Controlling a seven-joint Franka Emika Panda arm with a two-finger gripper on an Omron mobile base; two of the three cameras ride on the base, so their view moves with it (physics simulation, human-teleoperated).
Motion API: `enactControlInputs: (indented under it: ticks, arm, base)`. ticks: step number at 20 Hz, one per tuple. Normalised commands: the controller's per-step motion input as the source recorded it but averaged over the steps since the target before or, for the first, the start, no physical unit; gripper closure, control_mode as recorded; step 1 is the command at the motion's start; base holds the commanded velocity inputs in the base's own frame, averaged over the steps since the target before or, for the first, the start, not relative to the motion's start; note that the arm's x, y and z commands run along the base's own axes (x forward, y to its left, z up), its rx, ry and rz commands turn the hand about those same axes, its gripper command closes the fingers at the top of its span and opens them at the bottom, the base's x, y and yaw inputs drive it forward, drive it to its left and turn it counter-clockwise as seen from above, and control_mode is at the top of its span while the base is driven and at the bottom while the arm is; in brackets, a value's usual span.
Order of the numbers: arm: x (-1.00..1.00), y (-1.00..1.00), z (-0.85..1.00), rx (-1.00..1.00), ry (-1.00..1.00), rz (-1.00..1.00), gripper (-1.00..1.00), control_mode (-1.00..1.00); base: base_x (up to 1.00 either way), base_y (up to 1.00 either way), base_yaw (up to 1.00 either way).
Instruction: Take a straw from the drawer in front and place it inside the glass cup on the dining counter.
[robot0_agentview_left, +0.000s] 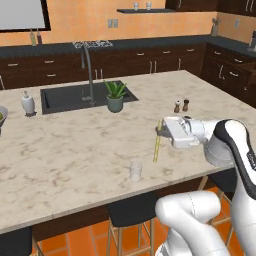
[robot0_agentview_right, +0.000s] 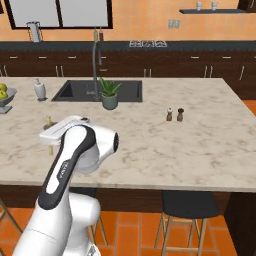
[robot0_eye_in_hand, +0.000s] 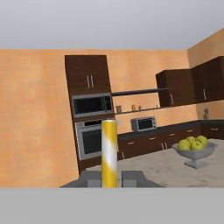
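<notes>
- The claw (robot0_agentview_left: 161, 131) is clenched on the straw (robot0_agentview_left: 157, 145), pinching it near its upper end; the hand lies sideways above the dining counter (robot0_agentview_left: 75, 150), with the fingers pointing toward the robot's left.
- The straw hangs almost upright from the grip, its long axis nearly vertical with a slight lean, the lower tip low over the counter (whether it touches the stone cannot be told).
- In the hand view the straw (robot0_eye_in_hand: 109, 153) rises between the two grey fingers (robot0_eye_in_hand: 133, 178) as a smooth, round, pale yellow stick with paler bands.
- The glass cup (robot0_agentview_left: 135, 170) stands on the counter near its front edge, just beside the straw's lower tip, to the claw's left, lower down and closer to the robot. It is a small, clear, straight-sided tumbler, open at the top and apparently empty.
- Judgement: the straw has yet to go over the cup's mouth, so the coming move likely calls for a short shift left and toward the robot, keeping the stick upright.
- The counter is flat, beige, marble-veined stone; farther back sit a dark sunken sink (robot0_agentview_left: 85, 97) with a thin metal tap, and a leafy potted plant (robot0_agentview_left: 115, 96) in a grey-green pot.
</notes>
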Motion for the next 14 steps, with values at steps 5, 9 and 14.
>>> enactControlInputs:
  ticks: [5, 9, 14]
  arm:
    - [0.44, 0.04, -0.26, 0.00, 0.00, 0.00, 1.00, -1.00]
    - [0.34, 0.03, -0.42, -0.01, 0.00, 0.00, 1.00, -1.00]
    - [0.37, 0.17, -0.45, -0.01, 0.00, 0.00, 1.00, -1.00]
  base:
    - [0.00, 0.00, 0.00]
    - [0.00, 0.00, 0.00]
    - [0.00, 0.00, 0.00]
